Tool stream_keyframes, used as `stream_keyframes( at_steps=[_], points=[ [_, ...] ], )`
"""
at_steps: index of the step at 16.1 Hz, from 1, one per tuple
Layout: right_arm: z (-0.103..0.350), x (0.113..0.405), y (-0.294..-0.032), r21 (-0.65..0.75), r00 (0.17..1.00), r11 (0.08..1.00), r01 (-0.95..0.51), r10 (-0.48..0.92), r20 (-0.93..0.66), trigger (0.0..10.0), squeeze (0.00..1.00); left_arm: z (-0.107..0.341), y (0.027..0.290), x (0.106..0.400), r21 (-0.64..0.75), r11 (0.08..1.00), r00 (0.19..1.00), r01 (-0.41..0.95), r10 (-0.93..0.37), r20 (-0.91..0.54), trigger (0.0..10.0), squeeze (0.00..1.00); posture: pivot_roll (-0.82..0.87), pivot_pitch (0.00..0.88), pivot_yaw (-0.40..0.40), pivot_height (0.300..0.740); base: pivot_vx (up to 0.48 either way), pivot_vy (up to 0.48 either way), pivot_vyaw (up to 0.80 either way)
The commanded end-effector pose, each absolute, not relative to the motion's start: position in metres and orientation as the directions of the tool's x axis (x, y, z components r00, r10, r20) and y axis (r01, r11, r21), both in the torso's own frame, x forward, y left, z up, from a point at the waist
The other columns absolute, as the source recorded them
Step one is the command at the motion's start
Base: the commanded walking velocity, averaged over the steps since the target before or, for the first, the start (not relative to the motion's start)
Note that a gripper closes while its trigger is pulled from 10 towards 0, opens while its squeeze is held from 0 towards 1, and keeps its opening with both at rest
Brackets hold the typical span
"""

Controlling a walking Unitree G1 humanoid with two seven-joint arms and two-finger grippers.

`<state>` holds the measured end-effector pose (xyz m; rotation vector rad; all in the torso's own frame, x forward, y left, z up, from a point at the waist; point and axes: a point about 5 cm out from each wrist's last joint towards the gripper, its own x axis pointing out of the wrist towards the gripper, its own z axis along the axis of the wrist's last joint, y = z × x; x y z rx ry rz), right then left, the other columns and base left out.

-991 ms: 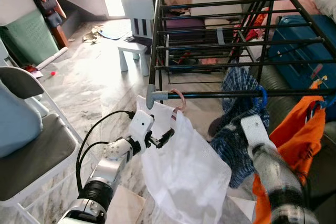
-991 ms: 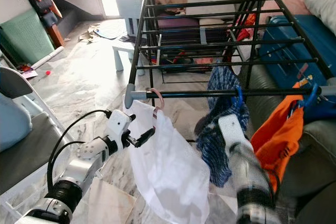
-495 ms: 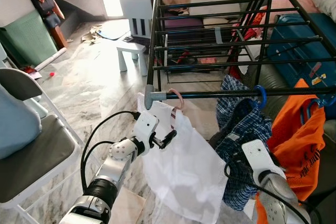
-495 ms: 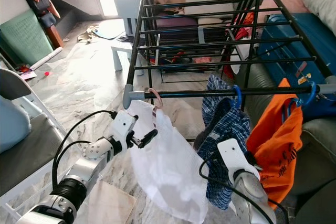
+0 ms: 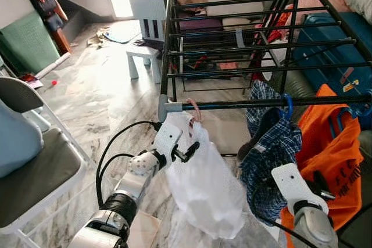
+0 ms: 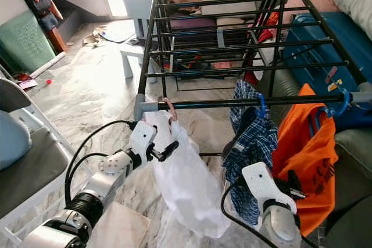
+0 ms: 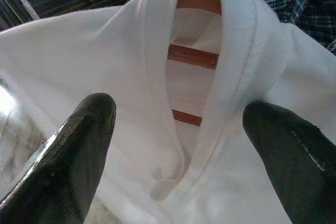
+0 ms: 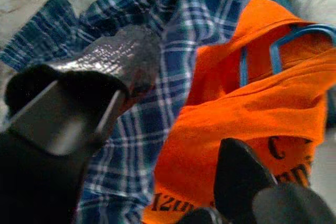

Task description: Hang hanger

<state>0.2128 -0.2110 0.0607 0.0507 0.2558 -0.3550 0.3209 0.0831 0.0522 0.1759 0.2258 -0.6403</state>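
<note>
Right now I've got the left gripper (image 5: 187, 153) up against the white garment (image 5: 206, 193), just below the near rail (image 5: 273, 103) of the black drying rack (image 6: 232, 21). Its fingers (image 7: 86, 135) are spread wide w/ nothing between them; left wrist view looks straight at the collar, fabric sitting in the gap but not pinched. The pink hanger (image 5: 193, 108) is hooked over the near rail at the rack's left corner, next to the grey corner joint (image 5: 165, 107), and the white garment hangs from it. Through the neck opening I can see the hanger's reddish bars (image 7: 193, 56).

Right gripper (image 8: 173, 145) is lower, on the right, near me, facing the blue plaid shirt (image 5: 270, 161) and orange shirt (image 5: 328, 155). Its fingers are apart too, holding nothing. Plaid shirt hangs off a blue hanger (image 5: 287, 105) on the same rail, right of the white garment. Orange shirt is next along to the right, touching the plaid one, also on a blue hook (image 6: 342, 104).

Beyond the rack: a small white chair (image 5: 146, 33) on the marble floor (image 5: 99, 103), far left of centre. Grey folding chair (image 5: 32, 166) at near left. Blue suitcase (image 6: 325, 45) to the far right under the rack.
</note>
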Motion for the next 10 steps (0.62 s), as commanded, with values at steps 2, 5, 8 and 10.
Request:
stream_keyframes(
  at_steps=[2, 5, 8, 10],
  points=[
    [0.063, 0.213, -0.211, -0.012, 0.908, 0.937, 0.349, -0.342, -0.241, 10.0, 1.00, 0.055, 0.085, 0.325, 0.118, 0.789, 0.786, 0.602, -0.560, -0.262, 10.0, 0.00, -0.08, 0.000, 0.085, 0.740, 0.000, 0.000, 0.00],
    [0.068, 0.210, -0.219, -0.031, 0.905, 0.931, 0.364, -0.361, -0.225, 10.0, 1.00, 0.055, 0.079, 0.327, 0.116, 0.806, 0.802, 0.580, -0.540, -0.255, 10.0, 0.00, -0.08, 0.000, 0.067, 0.740, 0.000, 0.000, 0.00],
    [0.069, 0.215, -0.224, -0.044, 0.909, 0.934, 0.355, -0.356, -0.219, 10.0, 1.00, 0.055, 0.077, 0.328, 0.113, 0.822, 0.816, 0.558, -0.519, -0.254, 10.0, 0.00, -0.07, 0.000, 0.048, 0.740, -0.281, 0.000, 0.00],
    [0.071, 0.217, -0.223, -0.045, 0.911, 0.936, 0.349, -0.350, -0.217, 10.0, 1.00, 0.055, 0.079, 0.329, 0.115, 0.825, 0.820, 0.553, -0.514, -0.253, 10.0, 0.00, -0.06, 0.000, 0.043, 0.740, -0.306, 0.000, 0.00]
  ],
)
